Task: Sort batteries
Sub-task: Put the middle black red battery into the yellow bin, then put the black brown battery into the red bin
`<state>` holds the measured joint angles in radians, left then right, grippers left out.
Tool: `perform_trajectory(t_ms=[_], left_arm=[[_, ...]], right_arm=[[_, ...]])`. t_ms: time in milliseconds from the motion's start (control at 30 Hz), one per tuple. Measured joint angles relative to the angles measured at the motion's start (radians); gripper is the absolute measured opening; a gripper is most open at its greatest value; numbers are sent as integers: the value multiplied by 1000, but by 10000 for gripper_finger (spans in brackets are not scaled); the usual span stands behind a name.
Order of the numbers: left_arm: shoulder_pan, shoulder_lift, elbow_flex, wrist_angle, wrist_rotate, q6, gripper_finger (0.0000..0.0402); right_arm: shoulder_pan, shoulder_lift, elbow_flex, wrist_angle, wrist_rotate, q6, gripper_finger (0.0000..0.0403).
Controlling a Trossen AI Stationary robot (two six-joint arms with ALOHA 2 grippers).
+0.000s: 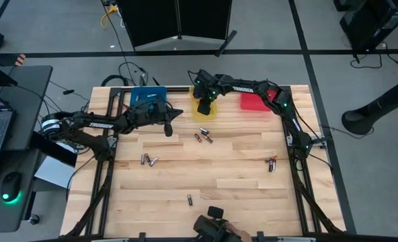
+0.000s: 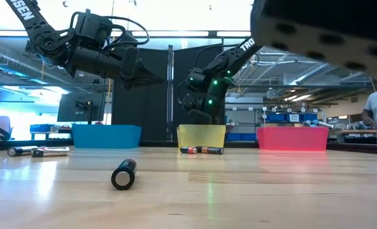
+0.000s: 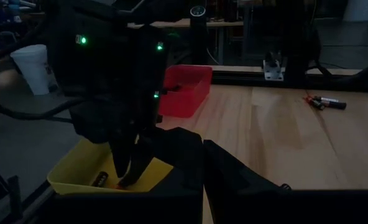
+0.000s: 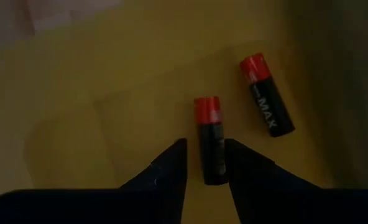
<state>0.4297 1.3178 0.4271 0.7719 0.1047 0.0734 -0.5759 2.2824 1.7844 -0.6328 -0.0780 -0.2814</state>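
My right pincer (image 4: 204,163) is down inside the yellow bin (image 1: 210,111) at the far edge of the surface (image 1: 239,181). Its fingers (image 4: 168,165) stand parted on either side of a red-capped battery (image 4: 211,138) that lies on the bin floor; the fingers are just beside it and I cannot tell whether they touch it, so I read the pincer as released. A second red-capped battery (image 4: 266,94) lies near it on the same yellow floor.

My left pincer (image 1: 167,128) hangs above the surface just in front of the blue bin (image 1: 147,95), clenched, with nothing visible between its fingers. The red bin (image 1: 255,102) sits beside the yellow one, under the right arm.

The other batteries are scattered on the wood: three close together near the middle just in front of the yellow bin, a pair (image 1: 148,160) toward the left side, a pair (image 1: 271,162) near the right edge, and one battery (image 1: 190,199) alone toward the near edge. In the low view that lone battery (image 2: 123,174) lies end-on, closest to the camera.
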Motion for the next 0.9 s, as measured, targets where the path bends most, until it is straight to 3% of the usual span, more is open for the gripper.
perform_trajectory(t_ms=[200, 333, 433, 667, 900], left_arm=[[0, 0, 0, 0, 0, 0, 13], [0, 0, 0, 0, 1, 0, 13], [0, 0, 0, -1, 1, 0, 13], [0, 0, 0, -7, 1, 2, 13], [0, 0, 0, -8, 1, 4, 13]], right_arm=[[22, -41, 0, 18, 38, -15, 173], [39, -112, 0, 2, 44, -20, 180], [62, -179, 0, -28, 44, -18, 149], [140, -252, -7, -109, 126, -12, 14], [212, -261, -176, -63, 129, 68, 9]])
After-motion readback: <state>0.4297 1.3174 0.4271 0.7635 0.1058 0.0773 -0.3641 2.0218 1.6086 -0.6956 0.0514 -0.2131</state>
